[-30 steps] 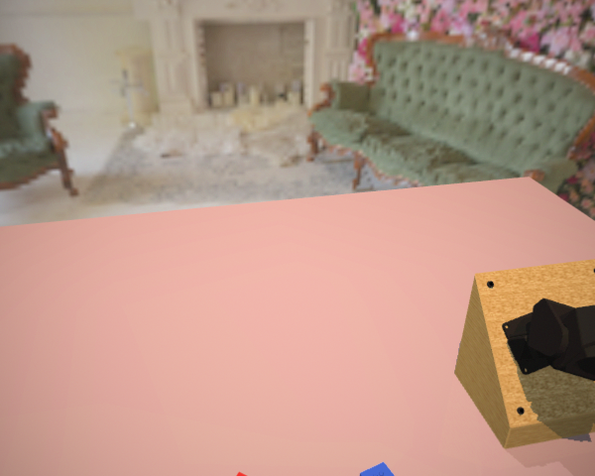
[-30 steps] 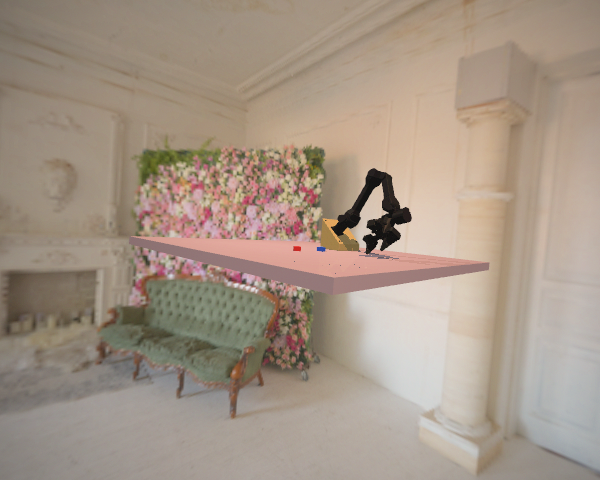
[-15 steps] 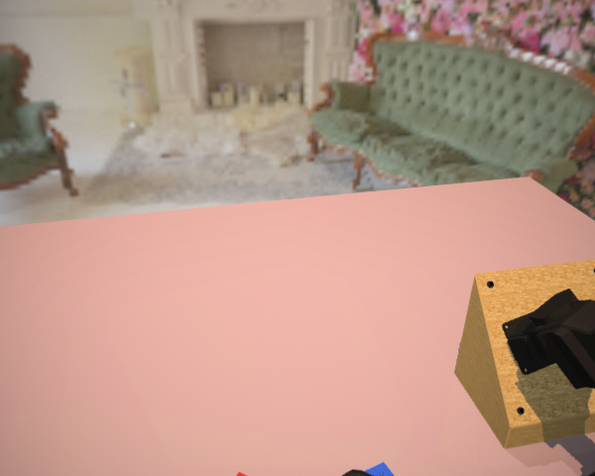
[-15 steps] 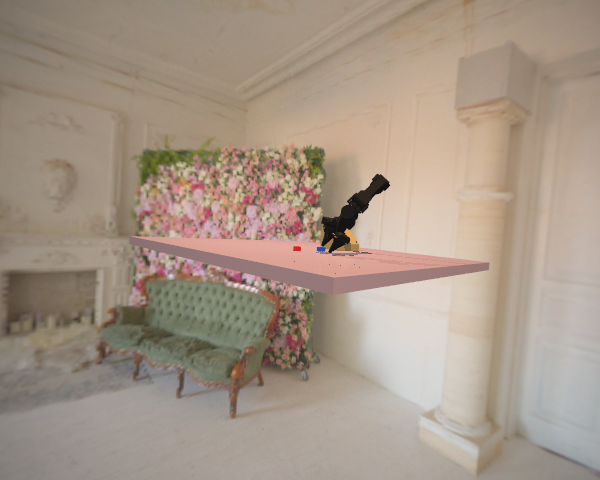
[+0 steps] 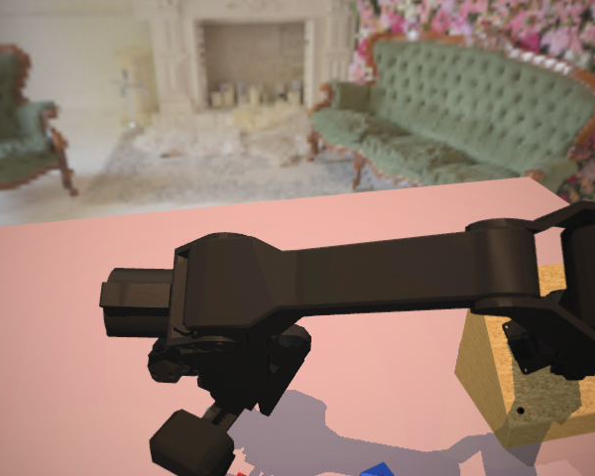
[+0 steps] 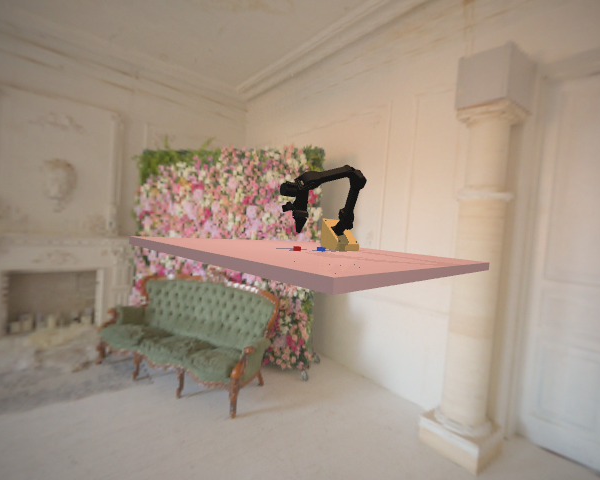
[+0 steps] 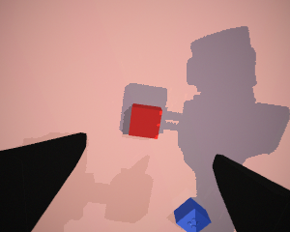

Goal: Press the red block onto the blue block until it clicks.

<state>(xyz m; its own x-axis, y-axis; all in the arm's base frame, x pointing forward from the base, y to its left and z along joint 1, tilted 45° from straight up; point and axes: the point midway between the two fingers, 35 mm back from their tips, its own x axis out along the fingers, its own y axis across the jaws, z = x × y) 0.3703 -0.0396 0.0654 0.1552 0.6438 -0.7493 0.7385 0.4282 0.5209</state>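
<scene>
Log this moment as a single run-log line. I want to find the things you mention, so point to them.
gripper [image 5: 220,463] [image 6: 300,231] [image 7: 150,150]: open, above table | red block [image 5: 241,474] [image 6: 296,248] [image 7: 145,121]: on table, ungrasped | blue block [image 5: 378,469] [image 6: 321,249] [image 7: 192,216]: on table, apart from red | stacking: not done

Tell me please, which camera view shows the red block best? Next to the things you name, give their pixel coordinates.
The wrist view: the red block [image 5: 241,474] [image 6: 296,248] [image 7: 145,121] appears large and whole there. The exterior view shows it whole but tiny; the top view catches only a sliver at the bottom edge.

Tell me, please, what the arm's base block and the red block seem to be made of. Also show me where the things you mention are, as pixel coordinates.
The base block [image 5: 481,353] [image 6: 329,238] looks like unpainted wood or particleboard, given its tan, speckled grain. The red block [image 6: 296,248] [image 7: 145,122] is perhaps smooth plastic: evenly coloured, without grain.
</scene>
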